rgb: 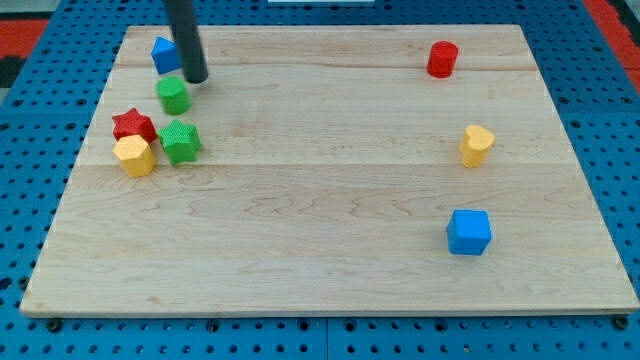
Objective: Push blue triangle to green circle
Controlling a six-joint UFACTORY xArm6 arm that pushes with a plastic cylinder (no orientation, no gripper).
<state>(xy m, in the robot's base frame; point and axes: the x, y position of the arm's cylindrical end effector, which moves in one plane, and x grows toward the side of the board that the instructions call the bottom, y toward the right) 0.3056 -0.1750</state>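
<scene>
The blue triangle lies near the board's top left corner. The green circle sits just below it, a small gap apart. My tip is the lower end of a dark rod coming down from the view's top. It rests on the board just right of the blue triangle and just above and right of the green circle, close to both.
A red star, a yellow hexagon-like block and a green star cluster at the left. A red cylinder, a yellow block and a blue cube stand on the right side of the wooden board.
</scene>
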